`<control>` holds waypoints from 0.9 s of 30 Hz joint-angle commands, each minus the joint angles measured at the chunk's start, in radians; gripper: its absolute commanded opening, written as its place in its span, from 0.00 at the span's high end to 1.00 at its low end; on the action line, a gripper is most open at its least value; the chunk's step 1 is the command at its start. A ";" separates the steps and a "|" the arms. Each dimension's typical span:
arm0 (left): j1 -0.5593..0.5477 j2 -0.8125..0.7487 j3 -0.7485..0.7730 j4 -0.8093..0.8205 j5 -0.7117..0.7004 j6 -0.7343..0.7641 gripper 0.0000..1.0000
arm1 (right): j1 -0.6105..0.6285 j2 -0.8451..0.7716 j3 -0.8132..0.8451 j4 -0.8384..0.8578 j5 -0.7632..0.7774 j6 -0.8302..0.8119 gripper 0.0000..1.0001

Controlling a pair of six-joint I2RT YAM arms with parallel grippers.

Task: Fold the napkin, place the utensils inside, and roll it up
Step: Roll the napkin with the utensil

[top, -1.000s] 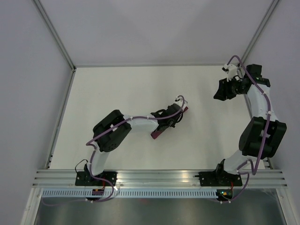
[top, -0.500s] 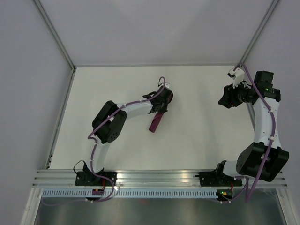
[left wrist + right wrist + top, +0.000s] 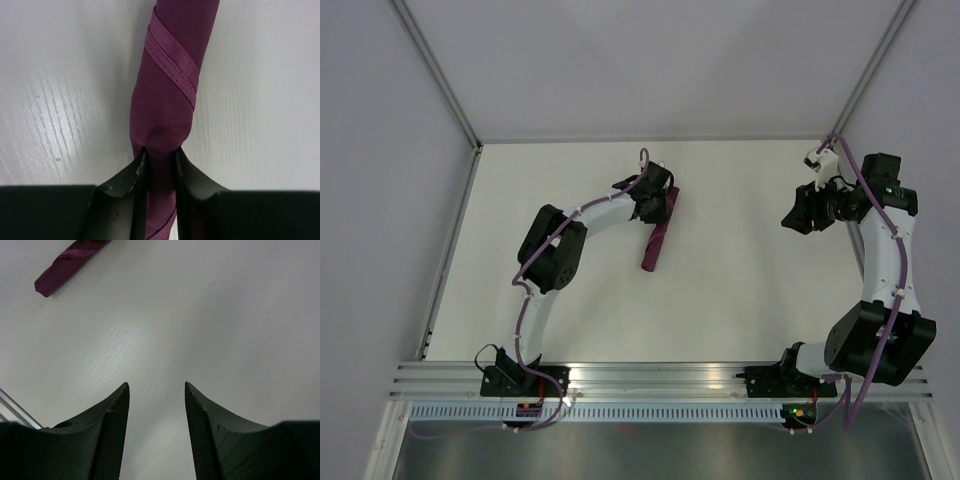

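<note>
Left gripper (image 3: pixel 159 156) pinches its matte black jaws tight on the middle of the napkin (image 3: pixel 169 95), a plum, faintly shiny cloth rolled into a slim tube with a stitched hem spiralling round it. It lies near the centre of the white table (image 3: pixel 750 290). Well apart, the right gripper (image 3: pixel 156 390) hangs with ribbed fingers spread, holding nothing.

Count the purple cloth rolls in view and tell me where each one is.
1. The plum-purple rolled fabric napkin is mid-table, its middle pinched in the left pincer. No other shows in any view.

The left claw (image 3: pixel 160 162) pinches the middle of the tightly rolled napkin (image 3: pixel 167 90) on the white table (image 3: pixel 260 100).
</note>
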State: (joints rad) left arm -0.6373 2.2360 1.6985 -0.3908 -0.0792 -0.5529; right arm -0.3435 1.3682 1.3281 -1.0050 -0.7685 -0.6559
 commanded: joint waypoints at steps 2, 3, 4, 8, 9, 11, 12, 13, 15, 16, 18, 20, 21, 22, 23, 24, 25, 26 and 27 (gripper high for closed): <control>0.034 0.105 0.007 -0.180 0.051 -0.090 0.92 | -0.003 0.022 0.010 -0.018 -0.055 -0.021 0.46; 0.036 0.112 0.022 -0.180 0.055 -0.093 0.91 | -0.003 0.023 0.006 -0.017 -0.055 -0.021 0.46; 0.036 0.117 0.027 -0.180 0.053 -0.102 0.91 | -0.003 0.023 0.003 -0.017 -0.057 -0.024 0.46; 0.036 0.123 0.038 -0.183 0.042 -0.130 0.88 | -0.005 0.026 -0.004 -0.018 -0.058 -0.028 0.46; 0.036 0.123 0.038 -0.186 0.039 -0.131 0.85 | -0.003 0.029 -0.003 -0.020 -0.058 -0.031 0.46; 0.036 0.122 0.036 -0.191 0.024 -0.143 0.79 | -0.003 0.029 -0.003 -0.024 -0.061 -0.034 0.46; 0.036 0.120 0.036 -0.192 0.021 -0.148 0.76 | -0.003 0.028 -0.003 -0.024 -0.064 -0.036 0.46; 0.036 0.120 0.036 -0.192 0.019 -0.151 0.73 | -0.003 0.026 -0.003 -0.024 -0.064 -0.039 0.46; 0.034 0.119 0.035 -0.192 0.016 -0.153 0.70 | -0.003 0.026 -0.004 -0.026 -0.066 -0.042 0.46; 0.036 0.120 0.035 -0.192 0.013 -0.151 0.68 | -0.003 0.026 -0.004 -0.030 -0.066 -0.042 0.46; 0.034 0.117 0.033 -0.192 0.012 -0.144 0.65 | -0.003 0.025 -0.004 -0.032 -0.063 -0.048 0.46; 0.036 0.114 0.030 -0.194 0.010 -0.139 0.63 | -0.003 0.025 -0.007 -0.033 -0.061 -0.050 0.46; 0.034 0.111 0.030 -0.194 0.010 -0.134 0.61 | -0.003 0.023 -0.007 -0.035 -0.061 -0.056 0.46; 0.034 0.106 0.030 -0.192 0.009 -0.124 0.59 | -0.003 0.022 -0.007 -0.035 -0.061 -0.056 0.46; 0.034 0.099 0.029 -0.192 0.006 -0.117 0.57 | -0.003 0.023 -0.007 -0.035 -0.060 -0.056 0.46; 0.034 0.096 0.026 -0.192 0.004 -0.110 0.55 | -0.003 0.023 -0.009 -0.037 -0.060 -0.057 0.46; 0.033 0.091 0.024 -0.192 -0.005 -0.101 0.54 | -0.003 0.023 -0.009 -0.037 -0.060 -0.059 0.46; 0.034 0.086 0.023 -0.192 -0.010 -0.096 0.54 | -0.003 0.025 -0.010 -0.037 -0.060 -0.059 0.46; 0.034 0.083 0.023 -0.192 -0.011 -0.091 0.53 | -0.003 0.029 -0.009 -0.037 -0.060 -0.059 0.46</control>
State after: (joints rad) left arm -0.6083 2.2768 1.7622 -0.4339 -0.0551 -0.6651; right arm -0.3435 1.3914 1.3224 -1.0328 -0.7921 -0.6895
